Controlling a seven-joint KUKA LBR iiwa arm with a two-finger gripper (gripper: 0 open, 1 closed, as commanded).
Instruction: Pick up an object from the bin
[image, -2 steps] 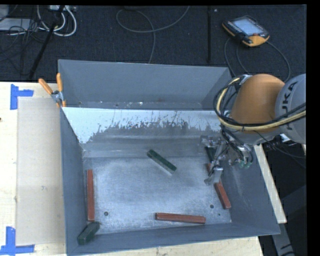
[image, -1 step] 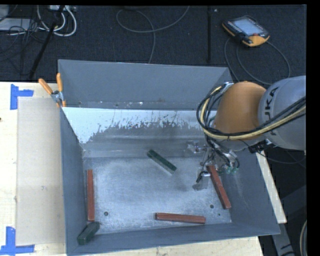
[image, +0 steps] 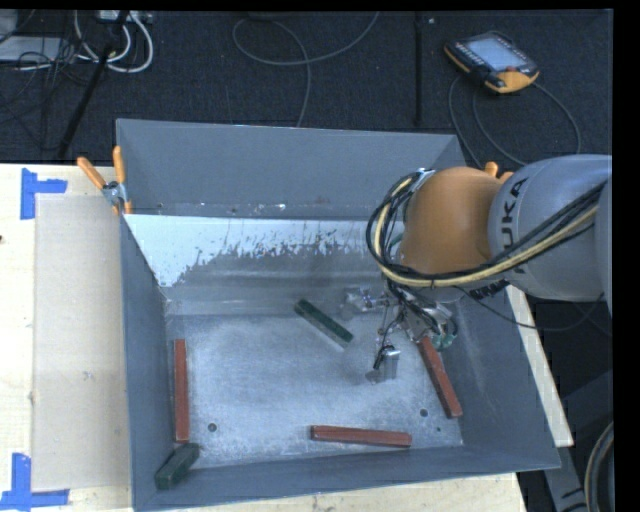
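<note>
Gripper (image: 385, 358) pointing down, low over bin (image: 280, 400) floor, beside red-brown bar (image: 442, 378), grip unclear

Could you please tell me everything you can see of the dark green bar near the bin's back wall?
The dark green bar is short, slim and straight-edged, with a dull finish like painted wood or plastic. It lies flat on the grey floor of the bin, close to the foot of the back wall, slanting from upper left down to lower right. Only the floor touches it; the gripper hangs to its right, apart from it.
</note>
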